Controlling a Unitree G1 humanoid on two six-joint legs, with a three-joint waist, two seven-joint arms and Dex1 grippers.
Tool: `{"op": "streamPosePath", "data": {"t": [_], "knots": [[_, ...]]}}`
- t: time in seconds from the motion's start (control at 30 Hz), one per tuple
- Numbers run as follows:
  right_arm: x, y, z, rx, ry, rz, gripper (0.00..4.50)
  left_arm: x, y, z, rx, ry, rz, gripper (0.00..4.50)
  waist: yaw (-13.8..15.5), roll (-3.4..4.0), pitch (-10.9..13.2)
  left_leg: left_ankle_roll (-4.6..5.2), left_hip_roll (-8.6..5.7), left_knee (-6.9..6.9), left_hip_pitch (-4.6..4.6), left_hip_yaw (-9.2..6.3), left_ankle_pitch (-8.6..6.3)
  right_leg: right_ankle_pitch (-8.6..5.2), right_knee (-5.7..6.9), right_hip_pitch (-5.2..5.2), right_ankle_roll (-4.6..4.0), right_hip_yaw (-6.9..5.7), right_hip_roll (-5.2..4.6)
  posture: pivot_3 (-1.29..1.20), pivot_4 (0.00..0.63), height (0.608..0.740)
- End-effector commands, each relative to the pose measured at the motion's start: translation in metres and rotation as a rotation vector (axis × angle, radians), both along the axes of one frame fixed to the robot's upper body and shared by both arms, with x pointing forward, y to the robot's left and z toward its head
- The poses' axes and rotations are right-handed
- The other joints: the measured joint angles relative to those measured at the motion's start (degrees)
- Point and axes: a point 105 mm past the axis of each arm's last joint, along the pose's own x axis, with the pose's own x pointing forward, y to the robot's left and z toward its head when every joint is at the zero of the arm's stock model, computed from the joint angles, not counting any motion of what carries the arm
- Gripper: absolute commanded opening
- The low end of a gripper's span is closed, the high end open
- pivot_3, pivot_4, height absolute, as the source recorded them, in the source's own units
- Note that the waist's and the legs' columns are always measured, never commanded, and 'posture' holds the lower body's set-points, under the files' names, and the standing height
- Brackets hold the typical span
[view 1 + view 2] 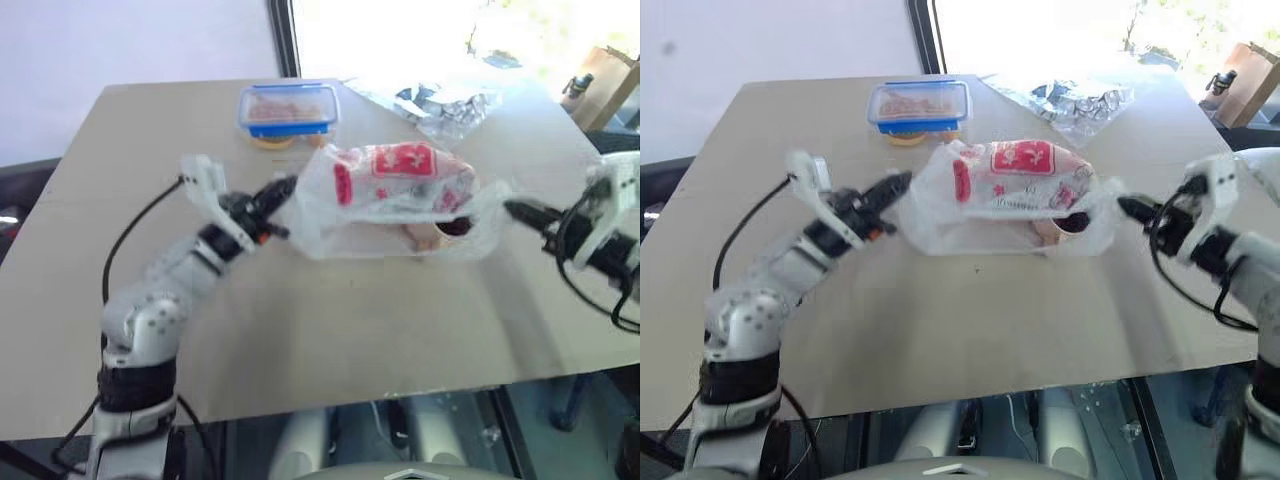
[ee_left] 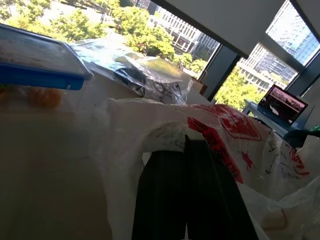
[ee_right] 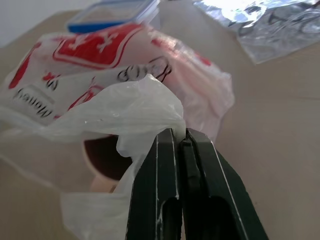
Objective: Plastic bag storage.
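Showing red logo: plastic bag [image 1: 395,190]

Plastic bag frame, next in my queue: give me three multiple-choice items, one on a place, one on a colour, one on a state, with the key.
1. Where does the lidded container stand, seen from the head?
A. beyond the bag
B. on top of the bag
C. at the table's near edge

2. What colour is the square logo on the bag?
A. green
B. red
C. black

3. How do the grippers stand?
A. both wide open above the bag
B. left shut, right open
C. both shut on the bag

Key: 1 A, the container sits past the bag on the table, toward the window. 2 B, the logo is red with white marks. 3 C, the left gripper pinches the bag's left end and the right gripper its right end, with film between the closed fingers in both wrist views.
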Motion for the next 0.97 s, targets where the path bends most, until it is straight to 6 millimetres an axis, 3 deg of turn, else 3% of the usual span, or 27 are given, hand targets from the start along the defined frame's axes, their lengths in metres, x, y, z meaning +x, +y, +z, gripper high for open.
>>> {"op": "streamPosePath", "data": {"t": [0.03, 0.13, 0.27, 0.37, 0.47, 0.57, 0.97], "knots": [[-0.02, 0.019, 0.011, -0.159, -0.145, 0.105, 0.0, -0.023, -0.005, 0.002, 0.065, -0.099, -0.074, 0.89, -0.1, 0.0, 0.0, -0.01, 0.0, 0.01, 0.08, 0.01, 0.02, 0.01, -0.01, 0.06, -0.01, 0.02, 0.02, 0.0, 0.15, 0.74], [-0.035, 0.014, -0.006, -0.202, -0.12, 0.109, 0.93, -0.035, 0.004, -0.013, 0.17, -0.116, -0.074, 2.36, 0.2, -0.18, -0.1, 0.26, 0.15, -0.01, 0.77, -0.09, -0.14, -0.31, -0.11, 0.87, -0.08, -0.07, 0.13, 0.0, 0.15, 0.74], [-0.048, 0.006, -0.008, -0.217, -0.136, 0.071, 2.9, -0.056, 0.027, -0.027, 0.206, -0.138, -0.072, 4.35, 0.4, -0.17, -0.1, 0.26, 0.18, 0.0, 0.79, 0.03, -0.15, -0.32, -0.09, 0.85, -0.05, 0.04, 0.14, 0.0, 0.15, 0.74], [-0.062, -0.004, -0.011, -0.28, -0.146, 0.059, 4.4, -0.071, 0.047, -0.044, 0.283, -0.11, -0.032, 4.5, 0.5, -0.16, -0.1, 0.27, 0.21, -0.02, 0.78, 0.05, -0.15, -0.32, -0.08, 0.8, -0.08, 0.04, 0.13, 0.0, 0.15, 0.74], [-0.077, -0.025, -0.031, -0.375, -0.084, 0.03, 4.46, -0.077, 0.062, -0.056, 0.322, -0.068, 0.04, 4.5, 1.2, -0.23, -0.1, 0.28, 0.2, -0.02, 0.73, -0.05, -0.16, -0.34, -0.12, 0.81, -0.07, -0.06, 0.11, 0.0, 0.15, 0.74], [-0.084, -0.041, -0.046, -0.406, -0.048, -0.002, 4.46, -0.082, 0.062, -0.063, 0.346, -0.051, 0.034, 4.5, 1.3, -0.38, -0.2, 0.35, 0.19, -0.02, 0.74, -0.03, -0.2, -0.37, -0.19, 0.87, -0.04, -0.07, 0.06, 0.0, 0.15, 0.74], [-0.051, -0.072, -0.05, -0.447, -0.12, -0.074, 4.46, -0.09, 0.05, -0.07, 0.384, -0.035, -0.034, 4.5, 0.6, -0.39, -0.3, 0.35, 0.27, 0.04, 0.81, 0.09, -0.21, -0.37, -0.09, 0.83, -0.03, -0.02, 0.11, 0.0, 0.15, 0.74]]}}
